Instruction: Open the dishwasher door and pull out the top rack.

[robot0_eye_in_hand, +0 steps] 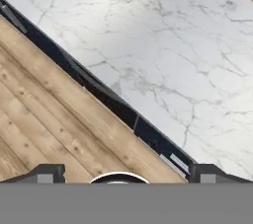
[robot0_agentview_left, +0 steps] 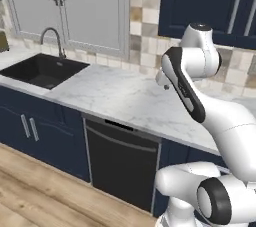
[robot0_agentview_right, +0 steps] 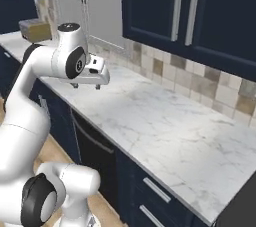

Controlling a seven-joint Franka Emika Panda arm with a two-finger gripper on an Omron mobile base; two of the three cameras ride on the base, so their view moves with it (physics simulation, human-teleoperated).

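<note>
The gripper (robot0_agentview_right: 86, 86) is hovering above the floor in front of the marble bench (robot0_agentview_right: 165, 126), fingers (robot0_eye_in_hand: 49, 172) spread and holding nothing; below the bench, the dishwasher door (robot0_agentview_left: 120, 166) is sitting closed.

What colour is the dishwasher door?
Glossy black dishwasher door, clearest in the left base view.

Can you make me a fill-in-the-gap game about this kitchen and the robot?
1. The wide glossy black dishwasher door under the counter is ____.
2. The white marble counter has a black ____ set into it, below the curved grey tap.
3. The robot's tool hangs in front of the ____, not touching the door's long dark bar handle.
4. The floor is made of light ____ planks.

Missing words: shut; sink; counter; wooden
</note>
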